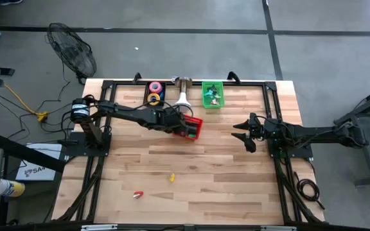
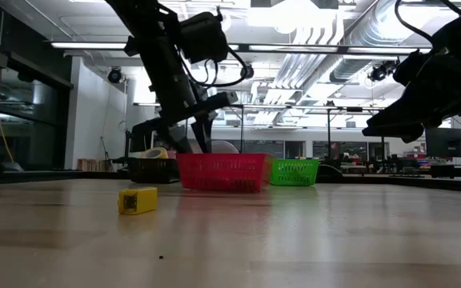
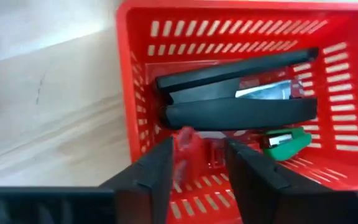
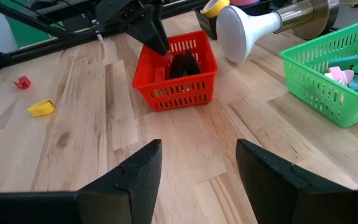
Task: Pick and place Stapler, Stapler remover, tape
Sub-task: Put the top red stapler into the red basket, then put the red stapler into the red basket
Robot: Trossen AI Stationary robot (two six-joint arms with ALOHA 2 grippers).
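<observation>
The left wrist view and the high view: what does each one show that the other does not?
Only the left wrist view clearly shows the red basket's contents: a black stapler, a small green stapler, and a red piece between the left gripper's open fingers. Only the high view shows the right gripper waiting open, the green basket, the tape, and two small pieces, yellow and red. Both show the red basket.

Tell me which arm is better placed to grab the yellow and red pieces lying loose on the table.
Left, probably. Its end effector is busy over the red basket, but the yellow piece and red piece lie on its side; the right end effector hangs open, farther off.
</observation>
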